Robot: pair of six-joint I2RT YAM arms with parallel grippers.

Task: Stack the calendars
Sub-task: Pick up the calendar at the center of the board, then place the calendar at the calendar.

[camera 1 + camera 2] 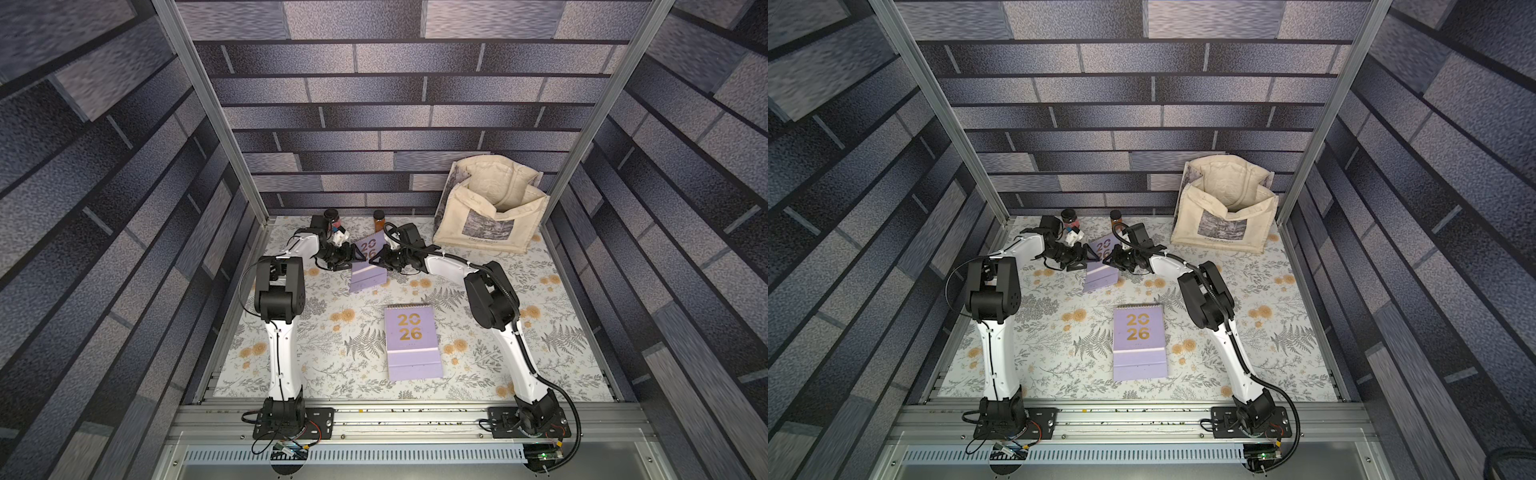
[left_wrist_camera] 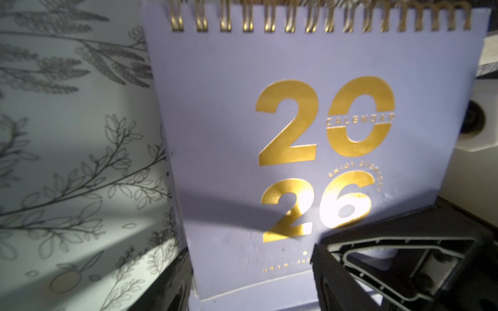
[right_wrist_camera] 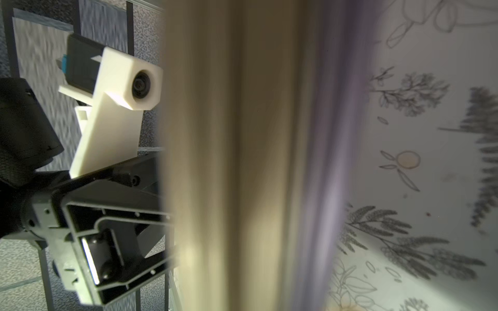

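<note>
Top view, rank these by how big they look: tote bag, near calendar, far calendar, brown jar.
1. tote bag
2. near calendar
3. far calendar, partly hidden and farther off, so unsure
4. brown jar

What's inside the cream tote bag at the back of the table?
The cream canvas tote bag stands open. In both top views only its own pale lining and a strap show inside. The bottom is covered by the front panel, so anything lying there cannot be seen.

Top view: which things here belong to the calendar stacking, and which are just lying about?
Job: lavender spiral-bound "2026" desk calendar lying flat mid-table; second lavender calendar, tilted up farther back.
Lying about: cream fabric tote bag; dark-lidded jar; small amber jar.
</note>
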